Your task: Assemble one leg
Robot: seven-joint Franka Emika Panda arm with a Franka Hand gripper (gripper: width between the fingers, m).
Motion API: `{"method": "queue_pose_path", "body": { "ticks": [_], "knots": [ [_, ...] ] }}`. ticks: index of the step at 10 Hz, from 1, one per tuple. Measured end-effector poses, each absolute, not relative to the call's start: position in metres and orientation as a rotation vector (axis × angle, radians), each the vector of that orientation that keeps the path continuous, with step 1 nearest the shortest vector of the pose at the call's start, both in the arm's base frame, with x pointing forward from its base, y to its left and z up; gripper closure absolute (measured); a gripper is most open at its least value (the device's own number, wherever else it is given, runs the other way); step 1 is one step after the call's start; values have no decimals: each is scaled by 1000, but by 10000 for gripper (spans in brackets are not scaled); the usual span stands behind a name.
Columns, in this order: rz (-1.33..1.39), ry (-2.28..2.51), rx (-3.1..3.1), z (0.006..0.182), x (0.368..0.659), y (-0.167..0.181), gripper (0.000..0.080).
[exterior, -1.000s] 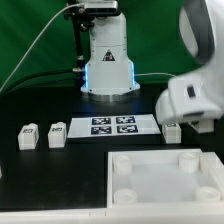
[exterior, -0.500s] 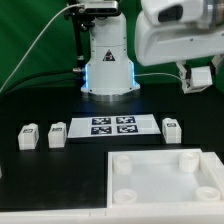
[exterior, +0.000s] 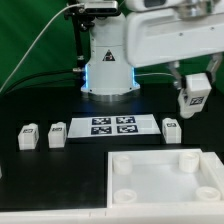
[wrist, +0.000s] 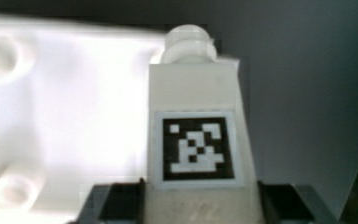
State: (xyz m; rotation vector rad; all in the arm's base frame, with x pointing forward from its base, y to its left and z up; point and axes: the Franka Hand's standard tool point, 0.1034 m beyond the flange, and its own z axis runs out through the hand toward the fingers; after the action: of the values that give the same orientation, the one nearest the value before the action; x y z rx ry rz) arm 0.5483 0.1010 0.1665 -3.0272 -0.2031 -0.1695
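black tabletop (exterior: 40,105) | hand (exterior: 193,83) pinching small white tagged plastic leg (exterior: 192,101), lifted clear since a second ago | large white socketed square piece (exterior: 165,178) below hand | grasp done, insertion pending

A matte black table (exterior: 50,180) fills the scene from the near edge to the far side. Behind it hangs a plain green backdrop (exterior: 25,30), seen at far left and in a sliver at far right. Lighting is soft and even. A flat white marker board (exterior: 112,125) lies mid-table.
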Motion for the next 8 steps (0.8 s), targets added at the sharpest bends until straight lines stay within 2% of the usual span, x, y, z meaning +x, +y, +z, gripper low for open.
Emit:
{"method": "queue_pose_path", "body": {
  "ticks": [2, 3, 4, 5, 6, 8],
  "knots": [
    [-387, -218, -3002, 207, 602, 100, 506],
    [-493, -183, -2977, 217, 618, 98, 506],
    [-556, -136, -2957, 222, 624, 95, 506],
    [-766, -143, -2926, 226, 631, 93, 506],
    [-831, -139, -2918, 218, 623, 91, 506],
    [-780, -143, -2927, 218, 624, 92, 506]
  ]
}}
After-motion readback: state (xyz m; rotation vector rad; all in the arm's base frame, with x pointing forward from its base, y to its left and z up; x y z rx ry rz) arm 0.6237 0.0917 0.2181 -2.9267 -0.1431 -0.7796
